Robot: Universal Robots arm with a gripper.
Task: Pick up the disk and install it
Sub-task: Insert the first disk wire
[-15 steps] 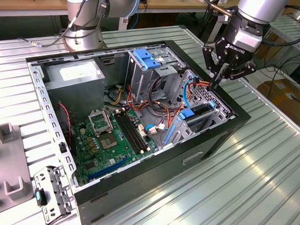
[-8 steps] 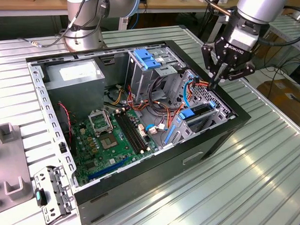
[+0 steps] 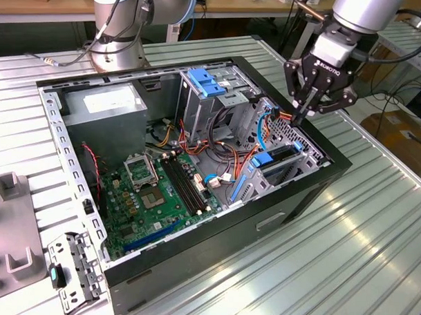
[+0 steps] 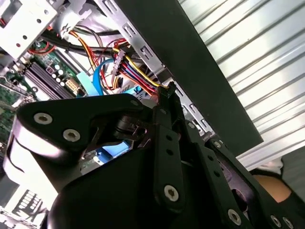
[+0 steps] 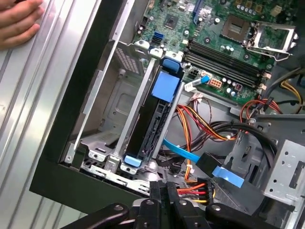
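The disk (image 3: pixel 281 158) stands on edge in the drive bay at the open computer case's (image 3: pixel 196 164) corner, on the exterior view's right. Its dark body (image 5: pixel 153 128) sits between grey bay walls, with blue plastic at both ends. My gripper (image 3: pixel 300 117) hangs just above the case's rim beside that bay. The fingers (image 5: pixel 164 193) are nearly closed, with something small between them. Their tips (image 4: pixel 167 91) sit close to a bundle of coloured power wires (image 4: pixel 131 71). The gripper and the disk are apart.
A motherboard (image 3: pixel 161 187) covers the case floor, with a grey power supply (image 3: pixel 105 105) at the back. A drive cage with a blue latch (image 3: pixel 206 81) stands mid-case. A person's hand (image 5: pixel 19 21) rests on the ribbed metal table (image 3: pixel 374 225) outside the case. A loose bracket (image 3: pixel 75 270) lies near the front.
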